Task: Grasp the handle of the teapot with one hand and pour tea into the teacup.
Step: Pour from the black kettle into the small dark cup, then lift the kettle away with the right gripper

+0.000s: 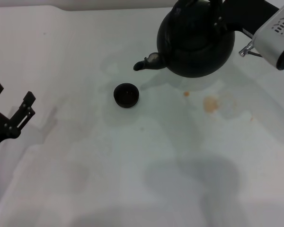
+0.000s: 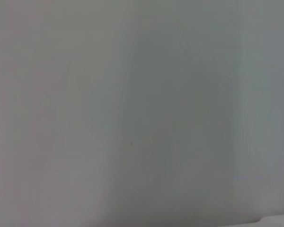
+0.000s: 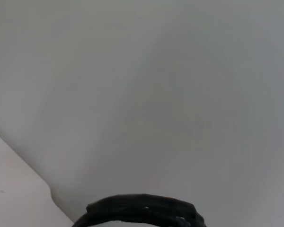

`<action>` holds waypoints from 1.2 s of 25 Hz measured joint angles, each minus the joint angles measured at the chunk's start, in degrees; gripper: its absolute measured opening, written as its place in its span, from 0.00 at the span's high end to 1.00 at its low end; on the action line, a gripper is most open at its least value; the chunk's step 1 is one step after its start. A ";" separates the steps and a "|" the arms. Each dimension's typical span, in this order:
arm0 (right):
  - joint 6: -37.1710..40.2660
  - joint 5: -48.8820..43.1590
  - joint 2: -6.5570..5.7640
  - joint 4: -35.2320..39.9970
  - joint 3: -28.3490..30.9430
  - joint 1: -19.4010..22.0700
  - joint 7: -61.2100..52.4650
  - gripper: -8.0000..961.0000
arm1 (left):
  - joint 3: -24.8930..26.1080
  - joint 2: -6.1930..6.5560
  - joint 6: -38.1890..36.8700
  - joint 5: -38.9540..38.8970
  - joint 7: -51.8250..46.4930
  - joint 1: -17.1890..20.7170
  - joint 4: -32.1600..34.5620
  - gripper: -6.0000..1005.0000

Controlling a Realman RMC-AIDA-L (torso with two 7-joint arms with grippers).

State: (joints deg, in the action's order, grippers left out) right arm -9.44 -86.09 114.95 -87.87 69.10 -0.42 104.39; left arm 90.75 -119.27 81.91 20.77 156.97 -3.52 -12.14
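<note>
- We see the teapot (image 1: 196, 40) raised above the white worktop (image 1: 132, 179) at the far right of the head view, its shadow falling on the surface beneath it.
- Its short spout (image 1: 144, 63) points toward the robot's left, with a small pale mark at the spout base.
- The right gripper (image 1: 217, 13) meets the teapot at its top, where the handle (image 1: 199, 4) rises; the arm's dark link and white housing run off to the right edge.
- We take this gripper to be clamped on the handle, since the pot hangs clear of the worktop, though the fingers themselves are hard to make out.
- In the right wrist view, a black arched strip of the handle (image 3: 142, 210) shows, with pale worktop behind it.
- The teacup (image 1: 126, 95) stands upright on the worktop, nearer us than the spout tip and a little to its left, apart from the teapot.
- Brownish stains (image 1: 210, 103) mark the worktop below the teapot's right side.
- The left gripper (image 1: 12, 111) sits at the far left edge, well apart from the teacup, its fingers spread and holding nothing.
</note>
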 joint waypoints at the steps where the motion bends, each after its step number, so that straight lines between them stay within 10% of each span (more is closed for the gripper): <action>1: 0.50 -0.38 0.06 0.02 -0.16 -0.04 0.01 0.87 | -0.06 0.00 0.00 -0.01 0.00 -0.18 -0.03 0.19; 30: 16.40 -4.36 0.28 2.52 -10.60 -2.33 0.66 0.88 | 0.44 0.53 -0.03 0.13 0.44 -0.96 -0.39 0.19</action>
State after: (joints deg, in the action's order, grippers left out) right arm 6.97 -90.45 115.23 -85.35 58.50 -2.75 105.05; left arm 91.19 -118.74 81.89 20.90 157.41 -4.48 -12.53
